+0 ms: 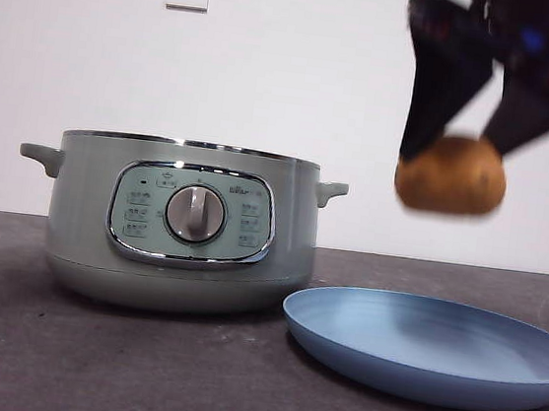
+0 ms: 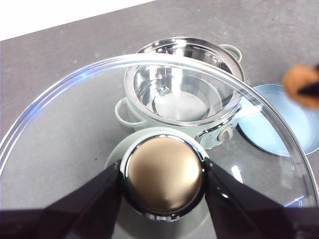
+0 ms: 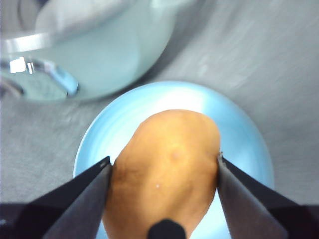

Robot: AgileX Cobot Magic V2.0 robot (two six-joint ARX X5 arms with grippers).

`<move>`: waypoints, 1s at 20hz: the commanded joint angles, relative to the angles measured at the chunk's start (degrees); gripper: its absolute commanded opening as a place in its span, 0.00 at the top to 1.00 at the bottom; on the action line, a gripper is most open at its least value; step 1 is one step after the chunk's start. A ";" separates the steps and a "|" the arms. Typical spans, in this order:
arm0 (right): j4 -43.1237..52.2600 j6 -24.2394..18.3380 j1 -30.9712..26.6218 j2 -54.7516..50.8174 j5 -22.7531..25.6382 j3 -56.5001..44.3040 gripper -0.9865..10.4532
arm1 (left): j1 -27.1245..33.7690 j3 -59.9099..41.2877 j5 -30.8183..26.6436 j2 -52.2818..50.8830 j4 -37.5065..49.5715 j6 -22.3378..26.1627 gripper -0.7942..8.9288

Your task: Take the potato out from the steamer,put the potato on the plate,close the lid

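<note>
step: carrying potato (image 1: 451, 174) to plate (image 1: 492, 384) | right end effector (image 3: 164, 172) grasping potato above plate | left end effector (image 2: 163, 179) clenched on lid (image 2: 75, 124) knob | pot (image 1: 86, 204) open | next: lower, let go

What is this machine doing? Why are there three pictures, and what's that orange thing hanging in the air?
It's a robot with two arms. One picture looks across the table; the other two come from cameras on its wrists. On the table stand a green steamer, open, and a blue plate. The orange thing is a potato, pinched by the right gripper above the plate. The left gripper holds the glass lid by its knob, up in the air above the steamer.
</note>
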 commanded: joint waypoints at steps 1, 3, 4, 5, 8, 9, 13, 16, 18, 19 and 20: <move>6.82 1.64 -1.07 0.81 -1.49 -5.57 0.92 | 0.09 0.24 0.13 -0.46 2.71 0.63 0.93; 11.04 1.90 -1.55 1.77 -1.53 -9.16 0.92 | 0.09 0.24 0.15 -0.46 2.75 0.63 0.93; 12.46 1.88 -2.01 2.21 -1.79 -10.51 0.92 | 0.09 0.24 0.15 -0.46 2.82 0.63 0.93; 14.01 1.84 -2.40 2.95 -2.86 -11.69 0.92 | 0.09 0.24 0.24 -0.46 3.06 0.61 0.93; 17.90 1.86 -3.30 5.44 -4.22 -14.23 0.92 | 0.09 0.24 0.76 -0.42 4.28 0.61 0.93; 18.45 1.86 -3.61 6.08 -4.55 -14.64 0.92 | 0.09 0.24 1.73 -0.42 4.46 0.59 0.93; 18.32 1.88 -3.67 6.91 -4.42 -14.71 0.90 | 0.09 0.24 2.01 0.87 5.25 0.59 0.93; 18.21 1.92 -3.67 6.88 -4.42 -14.71 0.65 | 0.04 0.24 3.65 3.52 7.39 0.68 0.93; 17.86 1.95 -3.67 6.88 -4.39 -14.69 0.47 | 0.02 0.24 5.49 5.86 10.43 0.92 0.93; 17.86 1.92 -3.67 6.78 -4.37 -14.64 0.44 | 0.02 0.24 6.40 7.26 12.09 1.05 0.93; 17.88 1.92 -3.67 6.49 -4.24 -14.56 0.44 | -0.04 0.24 7.26 8.98 13.77 1.11 0.93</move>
